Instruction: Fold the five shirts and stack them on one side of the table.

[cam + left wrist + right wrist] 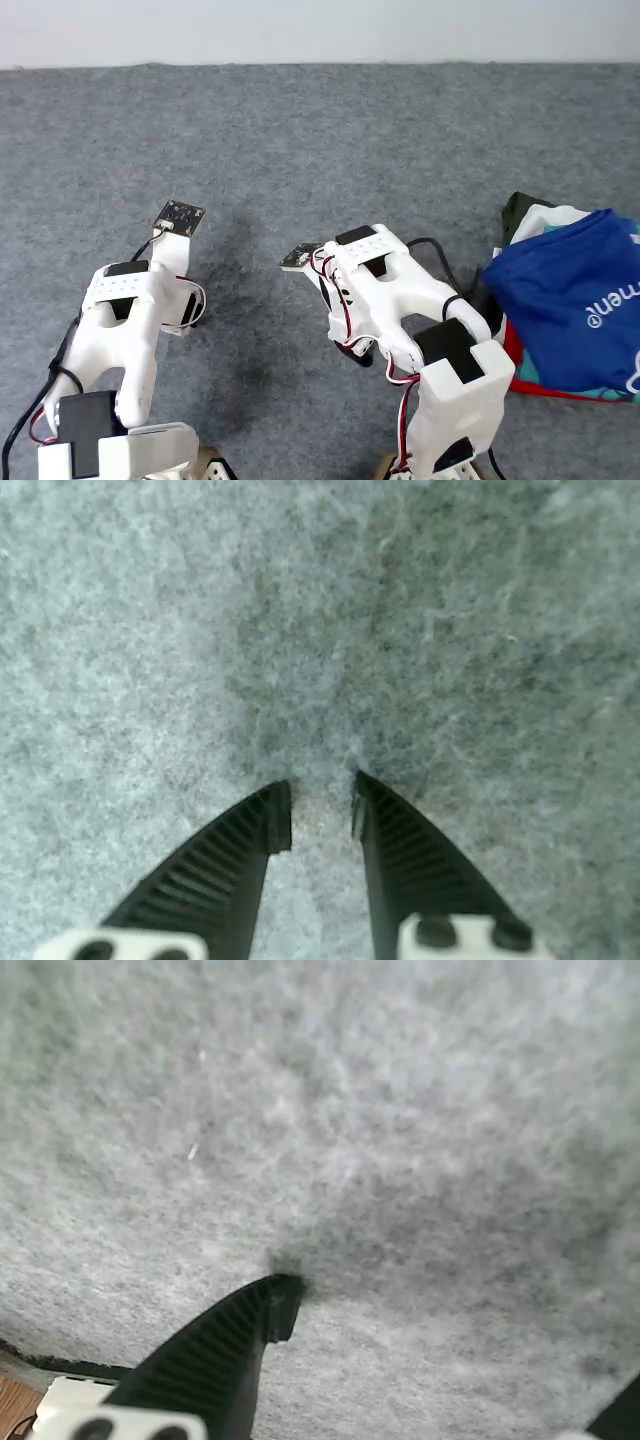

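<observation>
A pile of shirts [565, 300] lies at the right edge of the table. Its top layer is a blue shirt [560, 320] with white print, loosely folded. White [548, 215], black [519, 209], red [545, 388] and teal edges stick out beneath it. My right arm [400, 300] is just left of the pile; its gripper [450, 1360] hangs open wide over bare felt. My left arm [130, 320] is at the front left. Its gripper [320, 810] is low over the felt, open by a narrow gap with nothing between the fingers.
Grey felt [320, 140] covers the table from the arms back to the far edge at the white wall [320, 30]. Cables trail from both arm bases at the front edge.
</observation>
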You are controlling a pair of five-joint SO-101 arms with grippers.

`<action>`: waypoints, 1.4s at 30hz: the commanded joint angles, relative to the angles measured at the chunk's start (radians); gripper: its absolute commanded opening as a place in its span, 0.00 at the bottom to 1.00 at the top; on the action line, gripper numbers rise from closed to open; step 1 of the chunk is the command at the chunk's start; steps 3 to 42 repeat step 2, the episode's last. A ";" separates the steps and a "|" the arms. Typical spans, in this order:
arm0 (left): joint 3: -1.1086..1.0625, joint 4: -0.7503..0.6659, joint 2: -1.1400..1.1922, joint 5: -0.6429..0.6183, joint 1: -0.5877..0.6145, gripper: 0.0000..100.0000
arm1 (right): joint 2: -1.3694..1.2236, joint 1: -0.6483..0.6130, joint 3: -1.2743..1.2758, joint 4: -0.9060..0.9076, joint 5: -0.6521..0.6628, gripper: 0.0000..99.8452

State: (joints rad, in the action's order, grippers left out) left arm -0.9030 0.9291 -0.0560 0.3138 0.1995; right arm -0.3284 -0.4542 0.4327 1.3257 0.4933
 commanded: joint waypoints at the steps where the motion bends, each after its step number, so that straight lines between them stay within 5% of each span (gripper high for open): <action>1: -0.084 0.032 0.017 0.011 -0.023 0.14 | -0.027 0.002 0.023 -0.054 0.015 0.50; 42: -0.084 0.032 0.017 0.011 -0.023 0.14 | -0.027 0.004 0.023 -0.054 0.015 0.50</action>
